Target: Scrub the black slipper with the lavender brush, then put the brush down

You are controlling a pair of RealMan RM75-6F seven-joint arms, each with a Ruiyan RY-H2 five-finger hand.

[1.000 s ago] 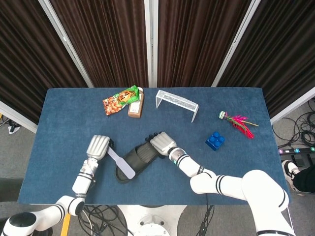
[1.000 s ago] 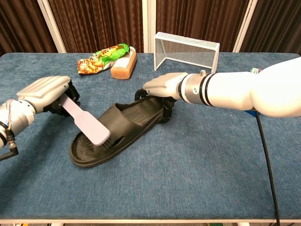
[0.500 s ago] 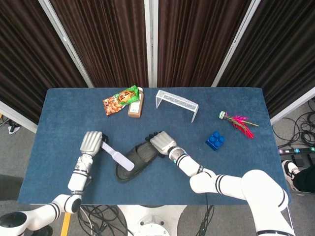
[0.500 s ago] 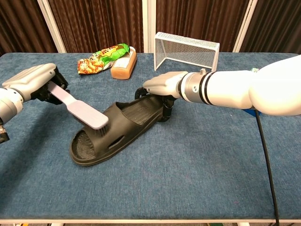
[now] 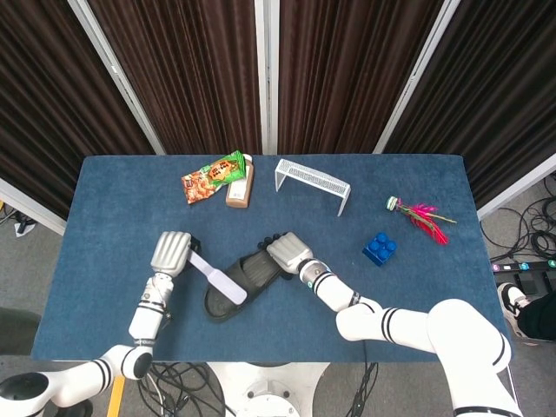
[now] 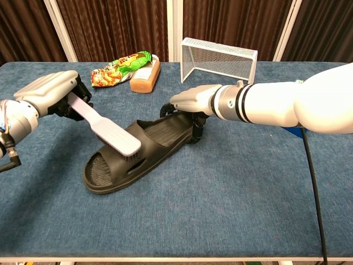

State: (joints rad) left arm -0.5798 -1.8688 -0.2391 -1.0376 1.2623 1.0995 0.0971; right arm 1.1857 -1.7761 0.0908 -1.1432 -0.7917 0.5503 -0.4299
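No text can be read in either view. The snack bag [image 5: 211, 176] at the far side of the table has printed marks on its orange and green face, but they are too small and blurred to make out any letters or brand.

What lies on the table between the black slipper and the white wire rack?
Nothing: in the chest view, bare blue cloth runs from the black slipper to the white wire rack, apart from the right hand gripping the slipper's heel.
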